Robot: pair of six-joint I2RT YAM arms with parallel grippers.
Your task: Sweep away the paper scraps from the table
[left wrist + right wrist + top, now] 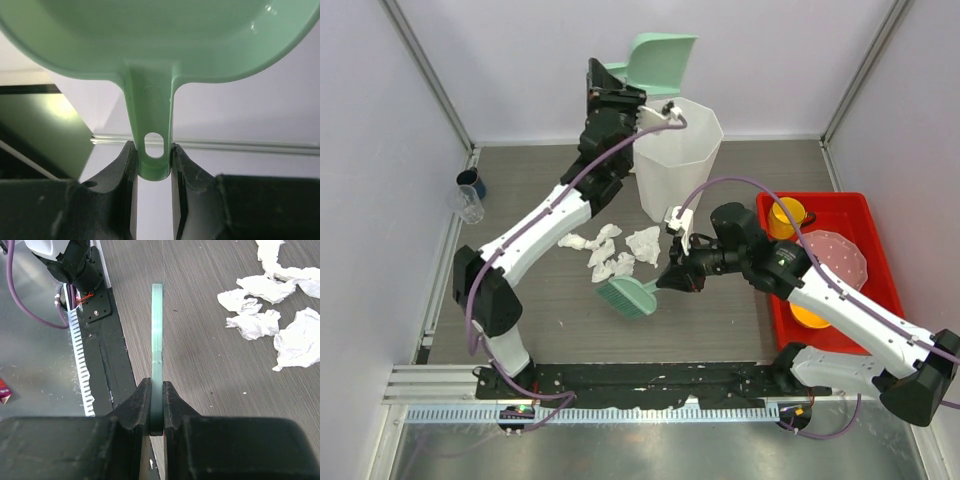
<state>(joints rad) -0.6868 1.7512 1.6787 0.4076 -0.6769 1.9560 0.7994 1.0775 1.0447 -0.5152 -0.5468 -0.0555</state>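
Dark wood-grain surface [560, 320] carries the paper scraps [610, 252] bunched near its middle, just beside our brush [628, 297]. Our right claw [678, 278] clamps the brush handle, our left claw [152, 157] the dustpan [150, 40] handle, up by the white bin [680, 160]. We judge the scraps light, soft, easily scattered: sweep them, don't pinch.

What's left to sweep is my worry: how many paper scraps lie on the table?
6 paper scraps, it seems, clustered on the table between the left arm and the green brush; overlaps or the arm may hide more.
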